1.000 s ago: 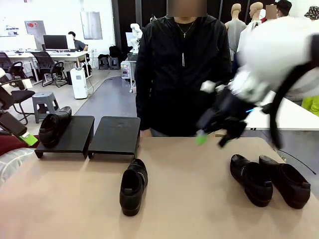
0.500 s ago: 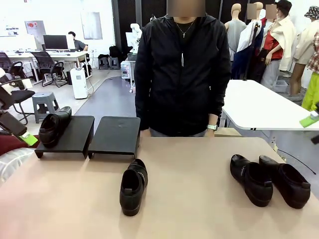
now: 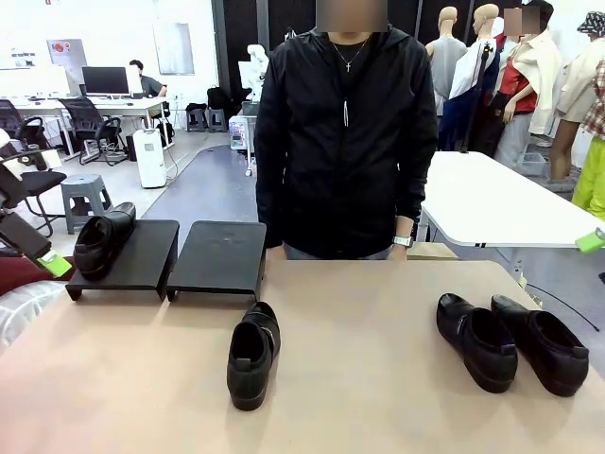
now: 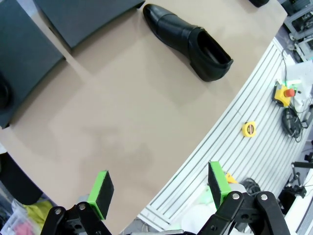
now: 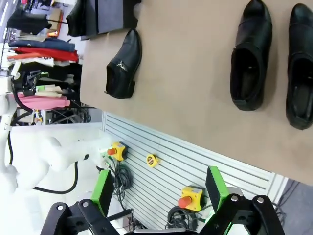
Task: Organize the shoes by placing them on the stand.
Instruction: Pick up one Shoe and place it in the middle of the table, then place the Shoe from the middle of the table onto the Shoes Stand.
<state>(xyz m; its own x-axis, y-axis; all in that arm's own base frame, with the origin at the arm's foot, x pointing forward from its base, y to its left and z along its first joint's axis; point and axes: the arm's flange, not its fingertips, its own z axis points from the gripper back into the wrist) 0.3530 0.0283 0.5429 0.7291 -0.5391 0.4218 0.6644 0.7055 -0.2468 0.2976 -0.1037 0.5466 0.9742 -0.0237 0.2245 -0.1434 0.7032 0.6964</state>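
while both claws hang above the bench (image 3: 378, 312) near its front edge w/ nothing in them, left claw (image 4: 159, 188) and right claw (image 5: 159, 190) each spread wide, three of the four shoes lie on the bench top. one shoe (image 3: 104, 241) sits on the left panel of the stand (image 3: 219, 257); a lone shoe (image 3: 252, 355) lies mid-bench just in front of the right panel, and a pair (image 3: 475, 340) rests side by side near the right edge, well apart from the stand. risks, as judged: glossy leather could slip from the green pads (image 4: 101, 192) in transit; the pair lies so close that a finger going for one may shove its neighbour; the panels slant, so a shoe let go too high or off-centre may slide off the low edge or knock the one up there. a person (image 3: 345, 142) stands right behind the stand, so a long reach could crowd them.
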